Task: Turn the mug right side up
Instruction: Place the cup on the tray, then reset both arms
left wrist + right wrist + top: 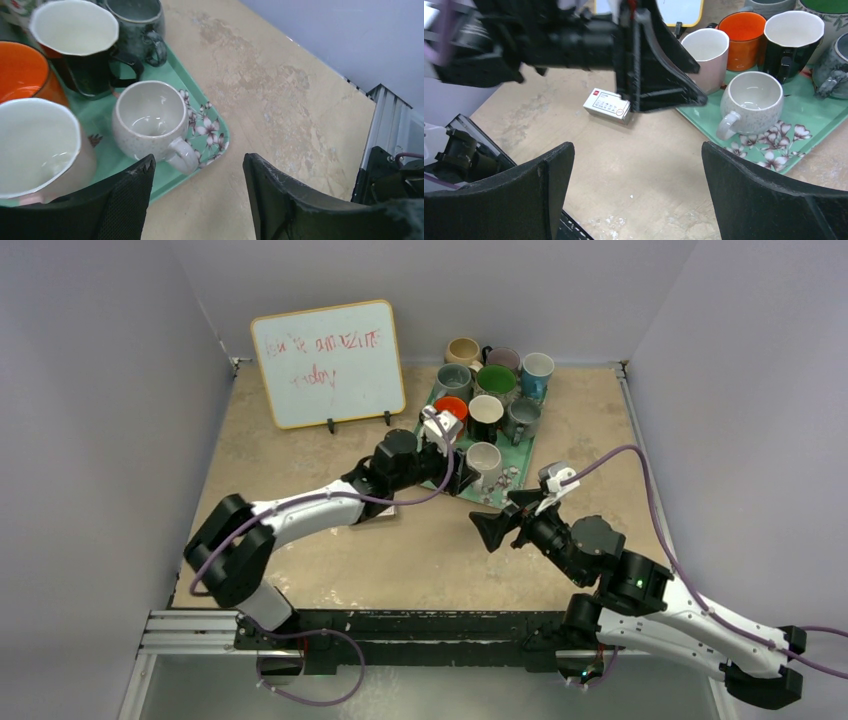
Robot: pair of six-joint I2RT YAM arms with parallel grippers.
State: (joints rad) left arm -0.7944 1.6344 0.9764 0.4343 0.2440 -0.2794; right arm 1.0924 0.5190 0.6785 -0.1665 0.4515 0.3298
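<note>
The white speckled mug [484, 462] [147, 117] [751, 102] stands upright, mouth up, on the near corner of the green floral tray [515, 476] [212, 135] [794, 140]. Its handle points toward the table's front. My left gripper [462, 480] [199, 160] hangs open just to the left of the mug. Its jaws are spread with nothing between them, and one fingertip is beside the handle. In the right wrist view the left gripper [659, 65] shows as a black wedge left of the mug. My right gripper [490, 530] [638, 147] is wide open over bare table, short of the tray.
Several other upright mugs fill the tray, among them an orange one [451, 407] [744, 37] and a black one with a white inside [486, 412] [75, 30]. A small white box [607, 105] lies on the table under the left arm. A whiteboard [328, 362] stands at the back.
</note>
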